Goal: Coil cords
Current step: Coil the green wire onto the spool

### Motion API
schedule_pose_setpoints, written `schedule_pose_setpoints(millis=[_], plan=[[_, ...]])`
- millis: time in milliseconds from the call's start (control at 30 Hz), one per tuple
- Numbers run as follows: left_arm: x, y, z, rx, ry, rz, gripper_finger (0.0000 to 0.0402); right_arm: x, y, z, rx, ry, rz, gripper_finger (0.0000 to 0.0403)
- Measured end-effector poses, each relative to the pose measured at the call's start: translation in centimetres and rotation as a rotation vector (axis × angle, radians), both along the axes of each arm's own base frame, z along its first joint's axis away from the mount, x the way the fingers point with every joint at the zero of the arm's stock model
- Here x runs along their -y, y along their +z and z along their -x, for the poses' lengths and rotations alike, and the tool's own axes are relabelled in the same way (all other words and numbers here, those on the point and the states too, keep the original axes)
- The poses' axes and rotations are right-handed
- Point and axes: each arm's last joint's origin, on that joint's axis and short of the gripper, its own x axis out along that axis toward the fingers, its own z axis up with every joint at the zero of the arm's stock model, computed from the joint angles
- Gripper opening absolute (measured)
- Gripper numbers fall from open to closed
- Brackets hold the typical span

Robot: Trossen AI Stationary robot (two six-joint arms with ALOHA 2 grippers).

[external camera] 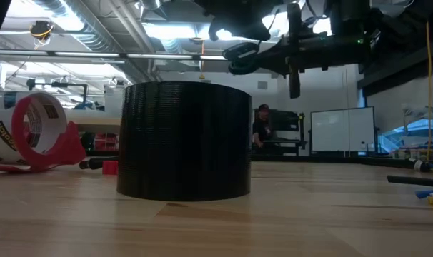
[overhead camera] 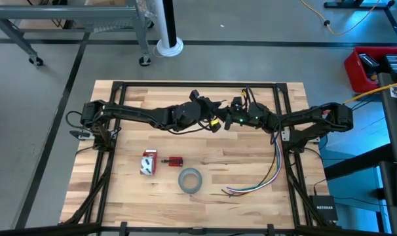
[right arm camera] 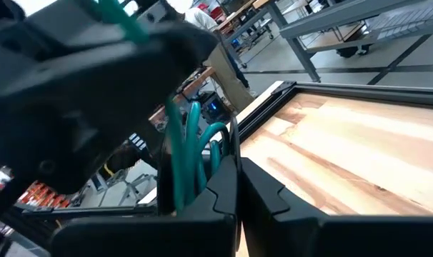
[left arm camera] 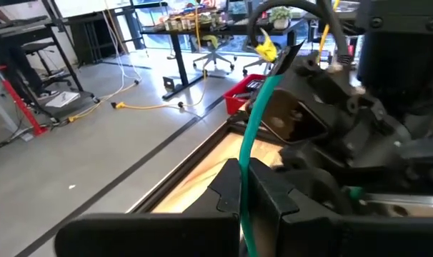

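Note:
Both arms meet above the far part of the table, about midway across. The cord (left arm camera: pixel 254 121) is thin and shows teal-green in the wrist views. My left gripper (overhead camera: pixel 211 120) is shut on one strand of it. That strand runs straight over to my right gripper (overhead camera: pixel 230 120), close beside the left one. The right gripper is shut on a small bunch of the cord's loops (right arm camera: pixel 196 143). A yellow tag (left arm camera: pixel 265 51) sits at the right gripper. In the low view both grippers (external camera: pixel 263 50) hang high above the tabletop. My left gripper pinches a single strand of the cord (left arm camera: pixel 243 175) between its two fingers, coming in about level from the table's left. The strand leaves the fingers in a straight line toward the right gripper, clear of the table. My right gripper pinches several loops of the cord (right arm camera: pixel 202 160) between its two fingers, coming in level from the table's right. The loops stand out past the fingertips, lifted clear of the table.
On the near half of the table lie a grey tape roll (overhead camera: pixel 190 180), a red-and-white tape dispenser (overhead camera: pixel 148 163), a small red part (overhead camera: pixel 175 160) and a bunch of multicoloured wires (overhead camera: pixel 267 174). A black frame (overhead camera: pixel 113 85) runs around the table's edges.

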Motion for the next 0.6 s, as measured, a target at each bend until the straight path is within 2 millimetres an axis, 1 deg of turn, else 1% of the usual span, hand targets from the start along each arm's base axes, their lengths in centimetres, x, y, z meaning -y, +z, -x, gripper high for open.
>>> schedule_pose_setpoints(millis=[167,233,400,600], plan=[[-0.7,0.1,0.1,-0.007,0.017,-0.001,0.0000,-0.1,-0.1,0.0,-0.008,0.021,-0.002,0.0005],[-1.0,0.4,0.4,-0.004,0.022,-0.009,0.0000,-0.1,-0.1,0.0,-0.008,0.020,-0.002,0.0005],[-1.2,1.4,1.1,-0.017,0.025,-0.028,0.0000,-0.1,-0.1,0.0,-0.015,0.022,-0.003,0.0005],[-1.3,1.3,2.1,-0.080,0.070,0.012,0.0000,-0.1,-0.1,0.0,-0.016,0.023,-0.002,0.0005]])
